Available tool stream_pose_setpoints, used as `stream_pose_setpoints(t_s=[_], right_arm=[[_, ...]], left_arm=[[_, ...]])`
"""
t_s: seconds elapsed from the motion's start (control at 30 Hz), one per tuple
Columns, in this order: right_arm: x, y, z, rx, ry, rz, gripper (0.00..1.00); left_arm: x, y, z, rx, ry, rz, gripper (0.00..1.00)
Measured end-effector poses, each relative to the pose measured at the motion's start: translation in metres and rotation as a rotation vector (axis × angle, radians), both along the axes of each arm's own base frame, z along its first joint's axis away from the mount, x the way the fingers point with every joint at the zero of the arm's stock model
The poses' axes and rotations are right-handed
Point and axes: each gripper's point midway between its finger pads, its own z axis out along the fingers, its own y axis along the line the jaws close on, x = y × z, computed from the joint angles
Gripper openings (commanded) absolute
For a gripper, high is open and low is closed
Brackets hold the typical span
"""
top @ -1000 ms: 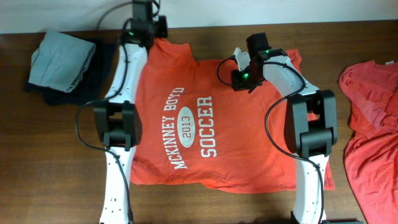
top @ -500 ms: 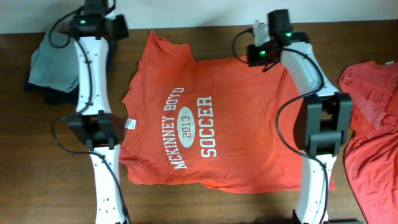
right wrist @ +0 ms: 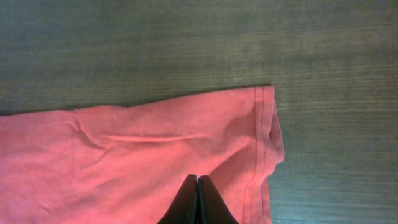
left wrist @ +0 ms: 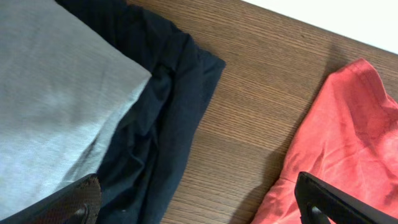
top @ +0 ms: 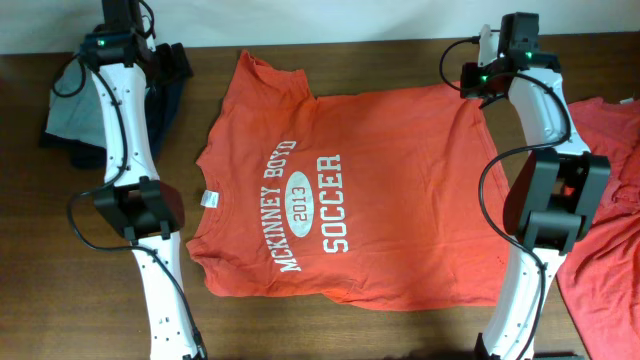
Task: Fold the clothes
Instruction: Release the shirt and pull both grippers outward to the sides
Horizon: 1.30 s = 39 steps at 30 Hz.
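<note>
The dark wooden table (top: 350, 335) fills nearly the whole overhead view. In the middle of it an orange-red T-shirt (top: 400, 230) lies spread flat, print side up. Its neck is toward the left of the frame and its bottom hem toward the right, and the white lettering reads sideways. A second orange-red shirt (top: 620, 260) lies crumpled at the right edge, partly behind the right arm. At the upper left are a folded grey-green garment (left wrist: 56, 93) and, under and beside it, a dark navy one (left wrist: 155, 112).

The left claw (left wrist: 199, 199) is at the upper left, its fingers spread wide and holding nothing. It is over bare wood between the navy garment and the edge of the printed shirt's sleeve.

The right claw (right wrist: 198, 199) is at the shirt's upper right corner. Its fingers are pressed together, tips over the cloth just inside the stitched hem. No fabric is caught between them.

A small white neck label (top: 208, 198) shows at the collar, at the middle left.
</note>
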Motion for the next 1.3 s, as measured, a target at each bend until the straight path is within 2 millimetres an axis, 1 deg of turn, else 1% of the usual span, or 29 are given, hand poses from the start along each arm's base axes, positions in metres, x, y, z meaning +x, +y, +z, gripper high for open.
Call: stream_pose_setpoints(t_s=[0.1,0.13,0.33,0.4,0.63,0.73,0.83,1.03,1.13,1.2,1.3], right_arm=[[0.003,0.000,-0.006,-0.014,-0.004,0.005,0.04],[0.005,-0.001,-0.012,-0.021,-0.001,0.007,0.04],[0.001,-0.015,-0.062,-0.094,0.082,-0.011,0.04],[0.001,-0.019,-0.072,-0.118,0.090,-0.013,0.04],[0.009,-0.036,-0.072,-0.178,0.059,-0.039,0.04],[0.013,-0.047,-0.073,-0.187,0.044,-0.056,0.04],[0.013,-0.062,-0.073,-0.188,0.038,-0.081,0.04],[0.007,-0.102,-0.073,-0.190,0.030,-0.148,0.04],[0.009,-0.118,-0.072,-0.200,0.005,-0.153,0.11],[0.012,-0.120,-0.071,-0.200,-0.011,-0.142,0.12],[0.019,-0.119,-0.069,-0.197,-0.030,-0.121,0.15]], left_arm=[[0.000,-0.003,-0.001,0.000,0.001,-0.006,0.99],[0.001,-0.004,-0.001,0.000,0.001,-0.007,0.99],[0.001,-0.004,-0.001,0.000,0.001,-0.006,0.99],[0.001,-0.004,-0.001,0.000,0.001,-0.006,0.99],[0.001,-0.004,-0.001,0.000,0.001,-0.006,0.99],[0.001,-0.004,-0.001,0.000,0.001,-0.006,0.99],[0.001,-0.004,-0.001,0.000,0.001,-0.006,0.99],[0.001,-0.004,-0.001,0.000,0.001,-0.006,0.99],[0.001,-0.004,-0.001,0.000,0.001,-0.006,0.99],[0.001,-0.004,-0.001,0.000,0.001,-0.006,0.99],[0.001,-0.004,-0.001,0.000,0.001,-0.006,0.99]])
